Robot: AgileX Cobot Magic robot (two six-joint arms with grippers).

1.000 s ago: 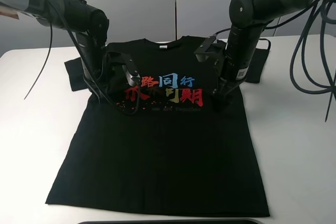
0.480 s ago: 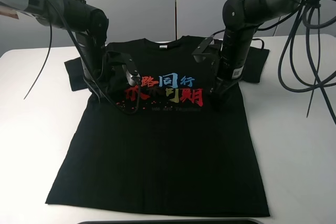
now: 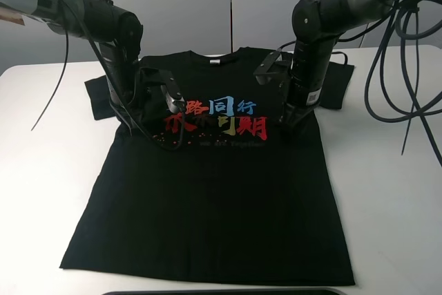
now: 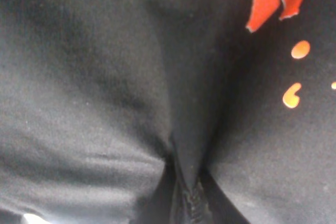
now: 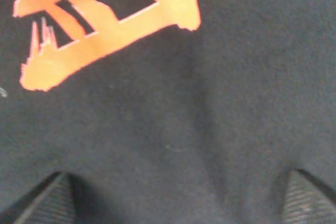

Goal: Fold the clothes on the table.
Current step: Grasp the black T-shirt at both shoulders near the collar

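The black shirt [image 3: 207,212] lies flat on the white table [image 3: 41,170], hem nearest, ready for folding; farther back, the left gripper [image 4: 185,200] pinches a ridge of its cloth left of the print [image 3: 217,119], probably to lift it; the right gripper [image 5: 172,200] spreads wide over flat cloth, holding nothing.

T-shirt [image 3: 207,198] on table [image 3: 41,170] | left gripper [image 3: 133,124] — left chest | right gripper [image 3: 285,124] — right chest
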